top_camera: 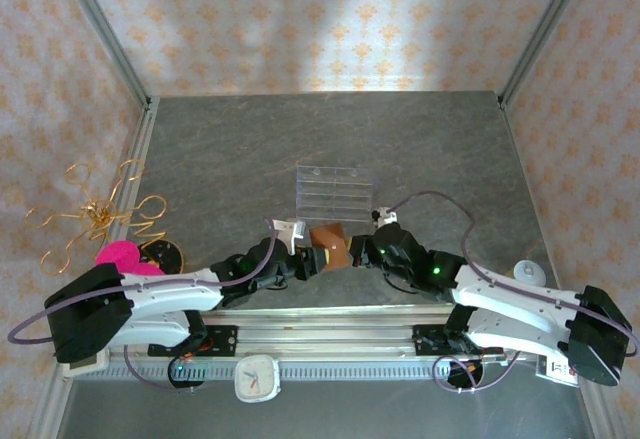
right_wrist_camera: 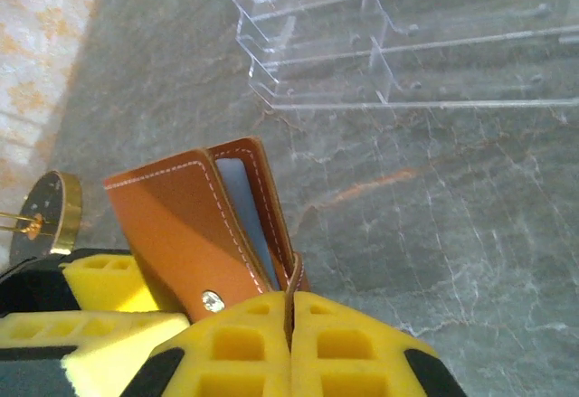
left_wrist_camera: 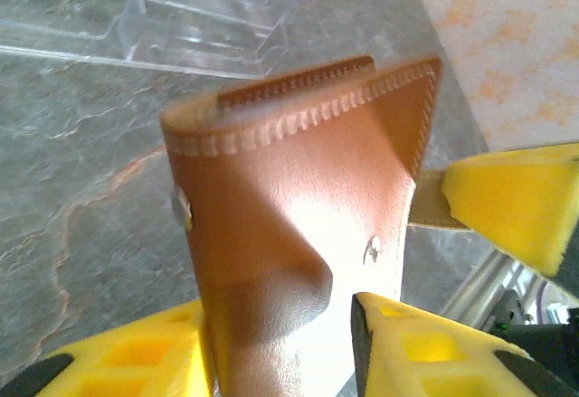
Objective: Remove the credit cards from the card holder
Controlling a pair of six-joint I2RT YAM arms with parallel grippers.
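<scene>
Top external: the card holder (top_camera: 330, 246) hangs above the table (top_camera: 230, 149) between the left gripper (top_camera: 308, 257) and the right gripper (top_camera: 360, 249), near the clear acrylic rack (top_camera: 335, 191), a two-sided hold judged to steady it for opening. Left wrist: its brown leather body stands between the yellow pads (left_wrist_camera: 136, 356), which flank it closely, though whether they press on it or merely bracket it cannot be told. Right wrist: the pads (right_wrist_camera: 244, 347) are closed together on the snap tab (right_wrist_camera: 291, 281), apparently to peel the flap away from the pale blue lining (right_wrist_camera: 237, 203) so that the credit cards, presumably tucked inside, can be reached.
</scene>
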